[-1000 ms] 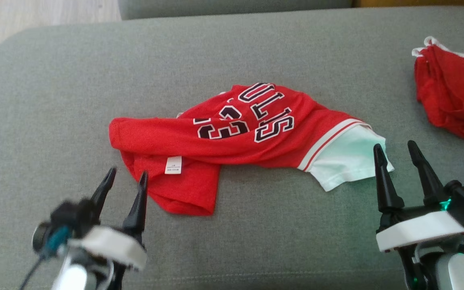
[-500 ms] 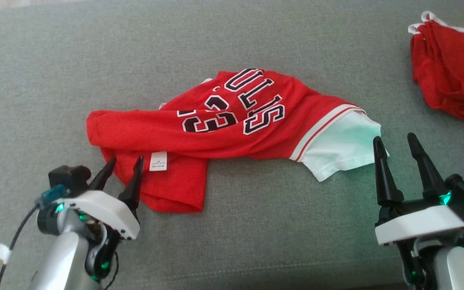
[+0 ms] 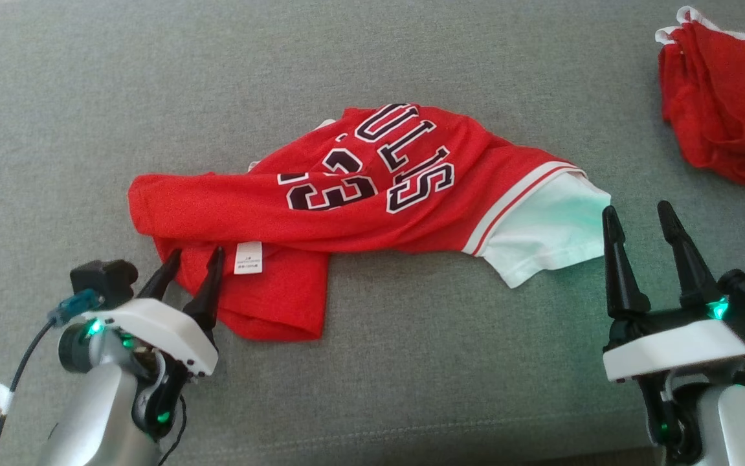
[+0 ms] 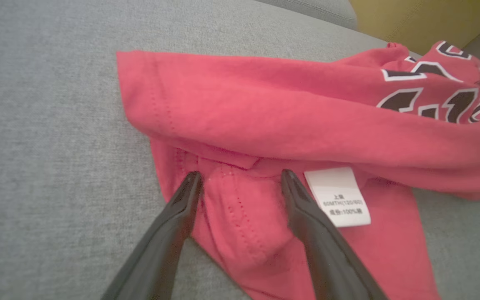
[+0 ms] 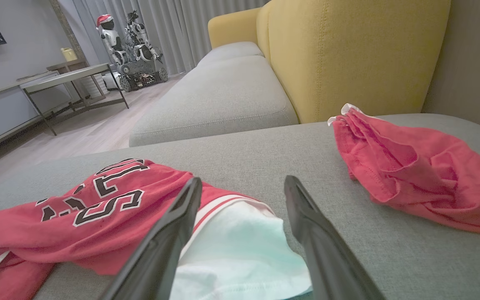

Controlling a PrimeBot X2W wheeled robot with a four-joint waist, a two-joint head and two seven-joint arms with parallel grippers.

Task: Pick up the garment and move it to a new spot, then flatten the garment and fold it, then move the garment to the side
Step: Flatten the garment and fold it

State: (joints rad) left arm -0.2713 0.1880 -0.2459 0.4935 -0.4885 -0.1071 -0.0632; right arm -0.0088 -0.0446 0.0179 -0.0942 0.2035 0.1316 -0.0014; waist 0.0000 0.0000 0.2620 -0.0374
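Left claw (image 3: 196,252) is held spread at 8 o'clock in the head view, its fingertips set over the red hem of the garment (image 3: 359,213), with nothing pinched. Right claw (image 3: 635,208) is also held spread at 4 o'clock, just beside the white sleeve (image 3: 547,239). The garment is laid crumpled at the centre of the grey sofa (image 3: 411,369). A second red cloth (image 3: 722,110) is seen at 2 o'clock.

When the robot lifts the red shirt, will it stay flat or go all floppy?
Probably floppy: the shirt lies crumpled in soft folds, so it should droop from wherever it's pinched. It looks thin, so it's likely light. Its white sleeve would probably dangle.
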